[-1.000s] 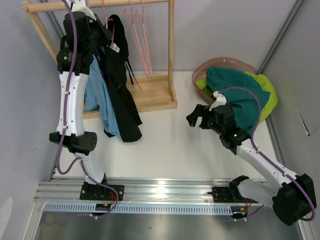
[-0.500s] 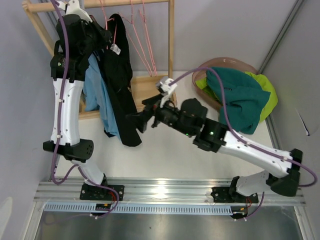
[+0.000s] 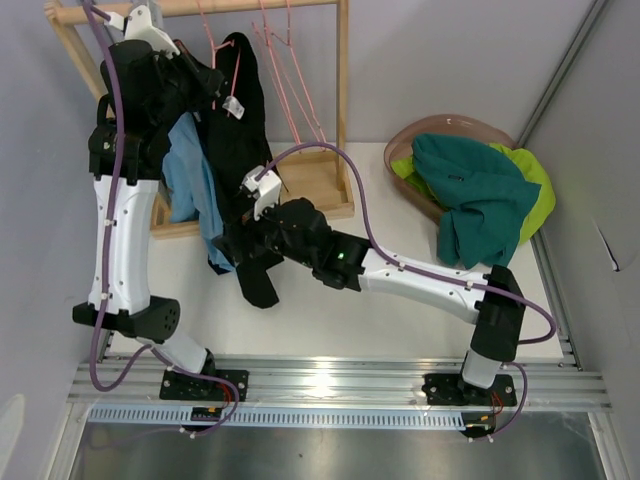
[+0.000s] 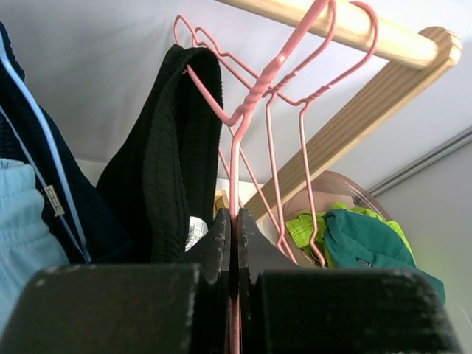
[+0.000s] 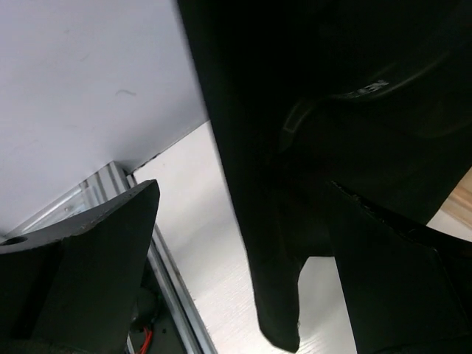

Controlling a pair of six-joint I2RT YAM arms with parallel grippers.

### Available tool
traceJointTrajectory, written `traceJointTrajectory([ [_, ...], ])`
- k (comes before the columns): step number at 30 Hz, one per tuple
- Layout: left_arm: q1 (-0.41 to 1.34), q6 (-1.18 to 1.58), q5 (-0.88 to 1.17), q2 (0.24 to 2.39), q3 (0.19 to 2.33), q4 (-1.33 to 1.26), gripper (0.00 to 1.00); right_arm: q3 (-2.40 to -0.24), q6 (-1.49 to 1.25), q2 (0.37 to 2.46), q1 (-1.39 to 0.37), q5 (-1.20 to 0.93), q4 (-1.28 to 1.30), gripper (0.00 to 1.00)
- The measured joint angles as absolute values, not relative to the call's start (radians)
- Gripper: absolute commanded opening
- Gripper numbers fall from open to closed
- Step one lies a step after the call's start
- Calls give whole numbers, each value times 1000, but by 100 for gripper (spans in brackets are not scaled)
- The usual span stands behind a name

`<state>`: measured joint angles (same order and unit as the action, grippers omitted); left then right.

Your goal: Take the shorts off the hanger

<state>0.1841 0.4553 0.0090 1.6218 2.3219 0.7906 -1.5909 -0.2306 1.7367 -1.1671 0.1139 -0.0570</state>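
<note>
The black shorts (image 3: 245, 130) hang on a pink hanger (image 3: 225, 75) on the wooden rack (image 3: 343, 100). The light blue shorts (image 3: 190, 175) hang to their left. My left gripper (image 3: 205, 75) is shut on that hanger's wire (image 4: 254, 96), just below its twisted neck. The left wrist view shows my left gripper (image 4: 234, 217), the black shorts (image 4: 173, 147), the navy shorts (image 4: 29, 125) and the light blue shorts (image 4: 22, 221). My right gripper (image 3: 245, 245) is open around the black shorts' lower hem (image 5: 332, 88), the cloth hanging between its fingers (image 5: 96, 265). The teal shorts (image 3: 475, 190) and the lime green shorts (image 3: 535, 190) lie in the basket.
The brown basket (image 3: 450, 125) stands at the back right. Empty pink hangers (image 3: 290, 90) hang right of the black shorts. The rack's rod (image 4: 369, 29) runs above the hangers and its wooden base (image 3: 320, 185) lies behind my right arm. A metal rail (image 3: 330, 385) runs along the near edge.
My right arm swung left from beside the basket, across the table, to the black shorts' lower hem. My left arm shifted a little while holding the hanger.
</note>
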Motion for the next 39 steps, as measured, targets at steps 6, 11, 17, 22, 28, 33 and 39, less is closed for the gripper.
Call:
traceJointTrajectory([
  [6,184,455,12,1549,2245,781,0,-1567,-239,1748,-1169,165,-112,0],
  [11,180,453,14,1527,2217,786,0,-1461,-260,1738,-1193,213,-176,0],
  [17,163,444,31,1546,2268,897,0,-1196,-289,1634,-1373,381,-216,0],
  [22,138,445,41,1586,2384,940,0,-1082,-360,1601,-1559,502,-167,0],
  [28,133,445,76,1568,2358,952,0,-1090,-373,1606,-1555,572,-117,0],
  [33,128,450,112,1505,2268,902,0,-1186,-361,1606,-1409,574,-75,0],
  [39,129,477,179,1280,2037,868,0,-1382,-329,1597,-1048,465,5,0],
])
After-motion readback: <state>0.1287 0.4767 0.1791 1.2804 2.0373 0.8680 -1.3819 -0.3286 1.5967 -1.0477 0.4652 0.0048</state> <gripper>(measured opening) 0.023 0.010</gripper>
